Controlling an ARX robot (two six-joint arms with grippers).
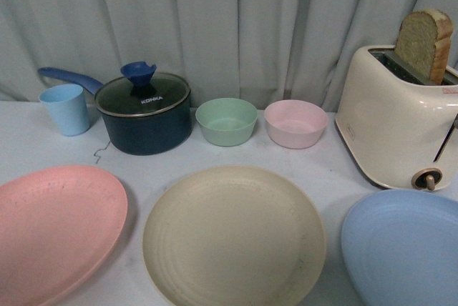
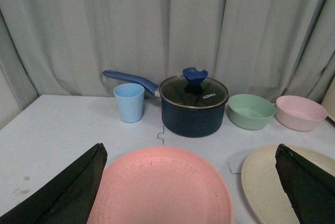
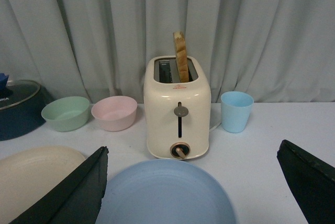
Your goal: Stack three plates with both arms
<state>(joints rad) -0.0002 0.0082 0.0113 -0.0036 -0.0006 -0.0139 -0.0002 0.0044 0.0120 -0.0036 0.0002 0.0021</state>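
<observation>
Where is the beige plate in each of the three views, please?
Front view: large round matte beige plate, centre foreground.
Left wrist view: same plate beside the round pink plate.
Right wrist view: same plate beside the light blue plate.
Shared landmark: small pink bowl behind it.

You see the pink plate (image 1: 57, 227) cut off by the front view's left and bottom edges, the light blue plate (image 1: 404, 249) by its right and bottom, the beige plate (image 1: 232, 234) clipped below. The toaster (image 1: 393, 120) runs off the right edge (its lettering is too small to read).
</observation>
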